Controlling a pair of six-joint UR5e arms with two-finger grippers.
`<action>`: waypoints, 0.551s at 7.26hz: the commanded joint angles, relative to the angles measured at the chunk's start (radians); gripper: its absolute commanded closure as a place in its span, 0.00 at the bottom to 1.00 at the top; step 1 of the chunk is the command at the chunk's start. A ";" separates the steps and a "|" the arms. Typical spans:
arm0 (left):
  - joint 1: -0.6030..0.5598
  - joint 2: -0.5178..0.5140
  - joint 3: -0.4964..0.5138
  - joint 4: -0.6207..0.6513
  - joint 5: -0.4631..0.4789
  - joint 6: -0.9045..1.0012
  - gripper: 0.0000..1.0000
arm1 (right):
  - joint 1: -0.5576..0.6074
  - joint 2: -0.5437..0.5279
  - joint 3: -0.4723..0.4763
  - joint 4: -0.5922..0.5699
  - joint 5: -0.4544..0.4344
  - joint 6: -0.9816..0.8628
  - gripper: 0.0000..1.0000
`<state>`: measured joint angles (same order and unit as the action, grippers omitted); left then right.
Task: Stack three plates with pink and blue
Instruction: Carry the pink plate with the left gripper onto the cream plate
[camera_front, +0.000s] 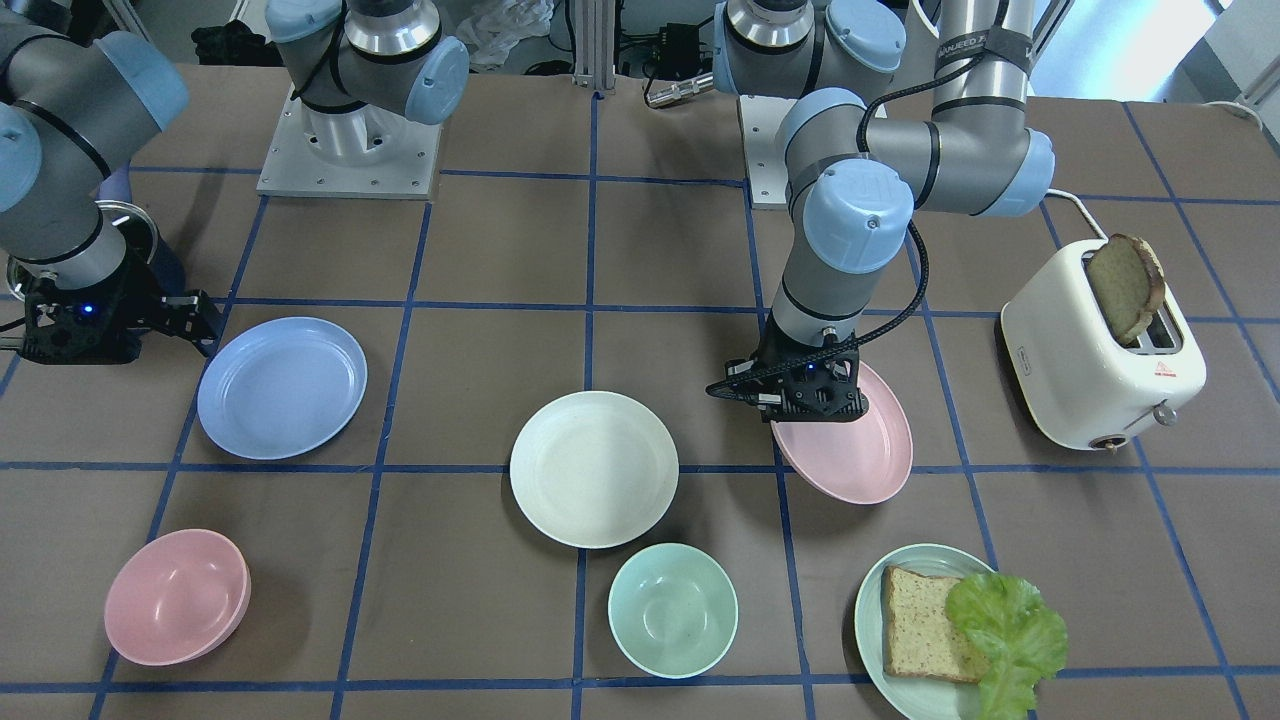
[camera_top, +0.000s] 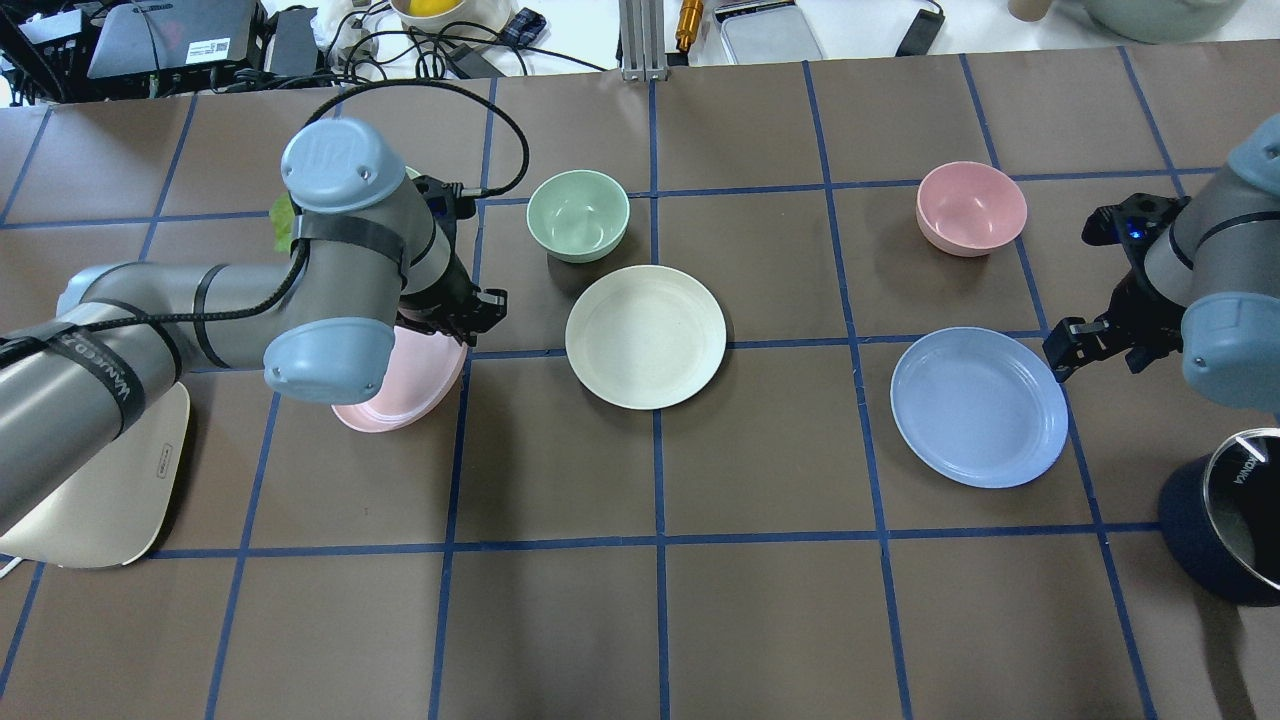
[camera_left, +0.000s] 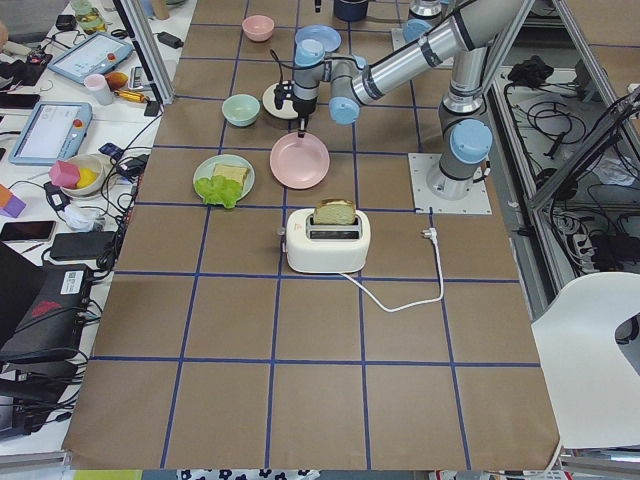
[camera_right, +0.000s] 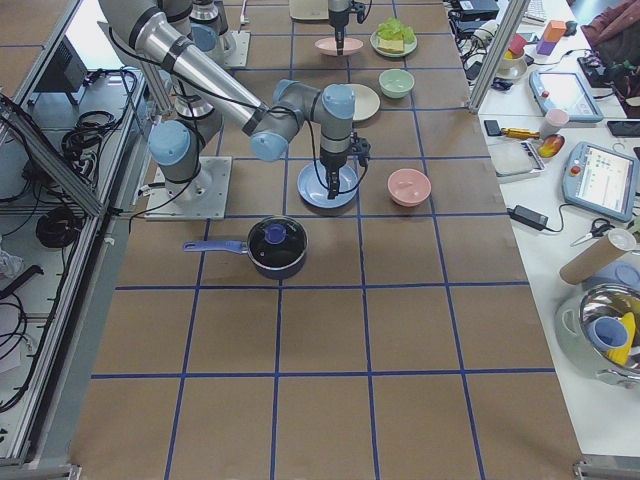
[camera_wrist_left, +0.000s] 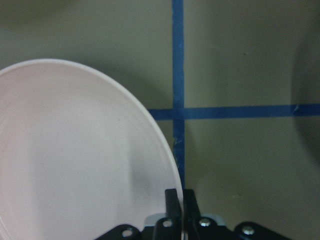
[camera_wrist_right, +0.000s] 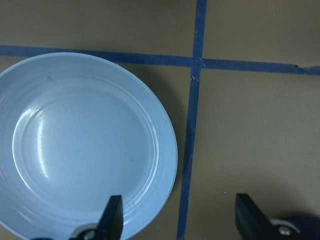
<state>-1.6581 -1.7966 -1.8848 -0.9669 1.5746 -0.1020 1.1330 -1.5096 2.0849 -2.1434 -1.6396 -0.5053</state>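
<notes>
My left gripper (camera_wrist_left: 178, 197) is shut on the rim of the pale pink plate (camera_front: 860, 455), which hangs tilted with its gripped edge raised off the table (camera_top: 405, 390). The cream-white plate (camera_front: 593, 468) lies flat at the table's middle (camera_top: 645, 335), apart from the pink one. The light blue plate (camera_front: 282, 388) lies flat on the robot's right side (camera_top: 978, 405). My right gripper (camera_wrist_right: 180, 220) is open over the blue plate's edge (camera_wrist_right: 80, 150), one finger above the plate and one beyond its rim, holding nothing.
A white toaster (camera_front: 1100, 360) with a bread slice stands beside the left arm. A mint plate with bread and lettuce (camera_front: 875, 610), a mint bowl (camera_front: 672, 610) and a pink bowl (camera_front: 177, 597) sit along the far side. A dark pot (camera_top: 1230, 520) stands near the right arm.
</notes>
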 joint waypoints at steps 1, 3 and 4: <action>-0.073 -0.050 0.168 -0.122 -0.007 -0.099 1.00 | -0.005 0.020 0.001 -0.003 0.009 -0.039 0.22; -0.187 -0.137 0.300 -0.134 -0.002 -0.186 1.00 | -0.039 0.042 0.001 -0.003 0.059 -0.062 0.21; -0.242 -0.191 0.353 -0.133 -0.008 -0.274 1.00 | -0.041 0.058 0.001 -0.003 0.061 -0.062 0.24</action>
<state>-1.8308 -1.9249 -1.6056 -1.0968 1.5701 -0.2898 1.0998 -1.4698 2.0862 -2.1460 -1.5900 -0.5613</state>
